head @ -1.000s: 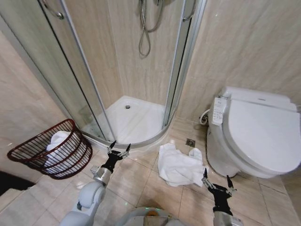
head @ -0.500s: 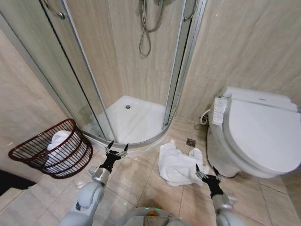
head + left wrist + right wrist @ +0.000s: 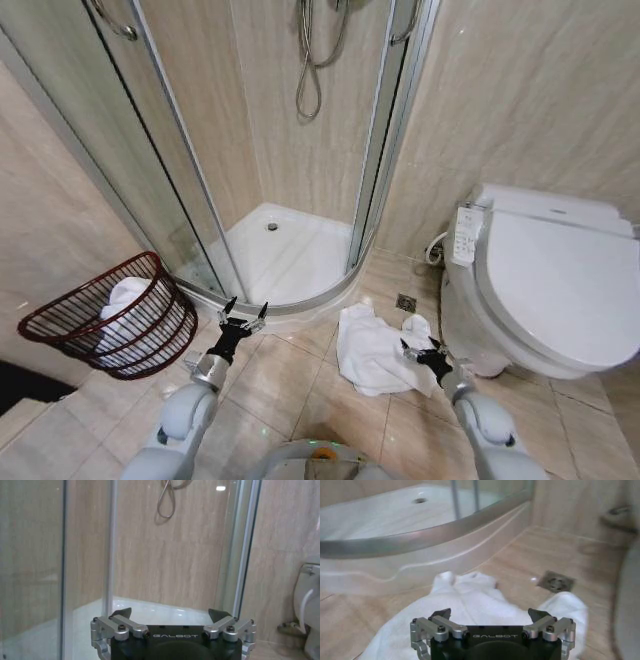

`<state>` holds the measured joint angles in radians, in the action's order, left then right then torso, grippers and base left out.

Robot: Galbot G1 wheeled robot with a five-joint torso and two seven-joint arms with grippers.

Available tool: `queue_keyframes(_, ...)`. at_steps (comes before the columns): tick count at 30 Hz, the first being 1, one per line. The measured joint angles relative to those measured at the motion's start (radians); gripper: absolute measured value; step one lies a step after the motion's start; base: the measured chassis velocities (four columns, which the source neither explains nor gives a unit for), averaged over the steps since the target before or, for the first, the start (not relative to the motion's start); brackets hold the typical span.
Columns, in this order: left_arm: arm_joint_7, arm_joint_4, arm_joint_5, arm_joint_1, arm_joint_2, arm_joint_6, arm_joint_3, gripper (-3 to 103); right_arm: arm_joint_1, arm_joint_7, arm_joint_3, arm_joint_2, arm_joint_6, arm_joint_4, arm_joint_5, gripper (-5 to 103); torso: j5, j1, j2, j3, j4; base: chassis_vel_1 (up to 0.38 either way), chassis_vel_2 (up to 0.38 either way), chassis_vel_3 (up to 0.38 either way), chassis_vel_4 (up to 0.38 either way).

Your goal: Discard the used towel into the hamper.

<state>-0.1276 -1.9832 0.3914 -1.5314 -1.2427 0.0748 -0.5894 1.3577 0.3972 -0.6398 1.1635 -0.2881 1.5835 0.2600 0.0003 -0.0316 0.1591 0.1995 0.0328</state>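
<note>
Reaching forward since a second ago, the right gripper, jaws spread, now hangs over the crumpled white towel on the beige tiled floor, partly hiding it, while the open left gripper hovers before the curved shower tray, beside the dark red-brown wire hamper.

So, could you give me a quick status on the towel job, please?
Right gripper open, low over the white towel on the floor by the toilet. Left gripper open, idle near the hamper. Nothing in between.
</note>
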Motion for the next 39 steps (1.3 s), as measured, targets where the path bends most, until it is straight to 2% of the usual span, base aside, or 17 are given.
queue_keyframes(1,0.000,0.000,0.000,0.000,0.000,0.000,0.000,100,0.000,0.000,0.000,0.000,0.000,0.000,0.000,100,0.0000,0.000,0.000,0.000,0.0000,0.000,0.000,0.000,0.000)
queue_keyframes(4,0.000,0.003,-0.001,0.000,-0.004,0.000,-0.006,100,-0.046,0.091,0.031,-0.034,0.001,-0.062,-0.029,100,0.0001,0.000,0.000,0.000,0.0002,0.000,0.000,0.000,0.000)
queue_keyframes(8,0.000,0.003,-0.004,0.001,-0.008,0.000,-0.008,100,-0.057,0.127,0.067,-0.065,0.014,-0.085,-0.052,100,-0.0003,0.000,0.000,0.000,0.0001,0.000,0.000,0.000,0.000)
queue_keyframes(15,0.000,0.008,-0.012,0.016,-0.010,-0.008,0.010,100,-0.076,0.140,0.123,-0.097,0.036,-0.131,-0.103,100,-0.0002,0.000,0.000,0.000,0.0004,0.000,0.000,0.000,0.000)
queue_keyframes(19,0.001,0.022,-0.014,0.052,-0.001,-0.022,0.048,100,-0.092,0.140,0.121,-0.086,0.045,-0.175,-0.138,100,-0.0004,0.000,0.000,0.000,-0.0007,0.000,0.000,0.000,0.000)
queue_keyframes(25,0.005,0.030,-0.018,0.062,-0.002,-0.025,0.060,100,-0.203,0.145,0.159,-0.057,0.064,-0.279,-0.184,100,0.0000,0.000,0.000,0.000,0.0005,0.000,0.000,0.000,0.000)
queue_keyframes(35,0.026,0.009,-0.011,0.066,0.002,-0.041,0.048,100,-0.311,0.129,0.169,-0.012,0.138,-0.414,-0.168,100,-0.0004,0.000,0.000,0.000,0.0001,0.000,0.000,0.000,0.000)
queue_keyframes(39,0.046,-0.021,-0.011,0.063,0.001,-0.064,0.048,100,-0.344,0.139,0.167,0.010,0.159,-0.482,-0.164,100,-0.0005,0.000,0.000,0.000,0.0000,0.000,0.000,0.000,0.000)
